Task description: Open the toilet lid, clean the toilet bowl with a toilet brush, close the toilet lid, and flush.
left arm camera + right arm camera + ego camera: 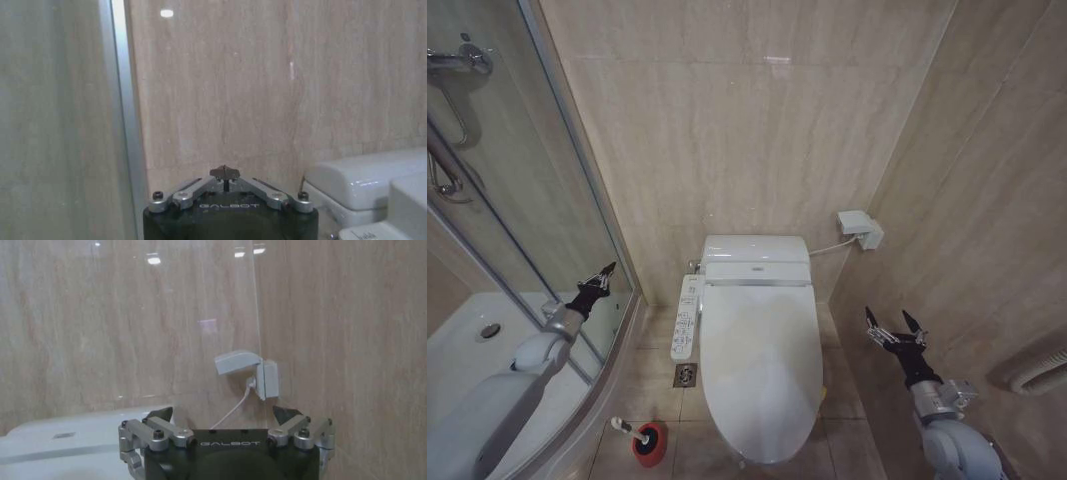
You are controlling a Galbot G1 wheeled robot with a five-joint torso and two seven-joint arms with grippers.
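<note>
Two grippers, both mine, hang in the air with nothing in them. My left gripper (605, 272) is raised beside the shower glass (522, 230), well apart from the toilet; its fingers are pinched together at the tips, clenched on nothing. My right gripper (895, 330) hovers off the toilet's right side, near the tiled side wall, its fingers spread wide and touching nothing.

Down flat on the toilet bowl (772, 455) lies the toilet lid (757, 365), so no step of the job is done yet. I judge it to be light, stiff plastic, glossy and likely slippery, so a pinch on its smooth top would slide. The place to take it is the front rim nearest me, hooking a finger under the edge and swinging it up on the hinge by the tank (756, 249). It should be set back gently, since plastic hinges do not like being slammed.

On the floor at the toilet's left front stands the toilet brush (627, 428), its pale handle slanting out of the red holder (650, 445). That thin handle looks light and rigid, easy to grip partway along, though narrow enough that I would need to close nearly all the way. Along the toilet's left side runs the control strip (687, 318).
</note>
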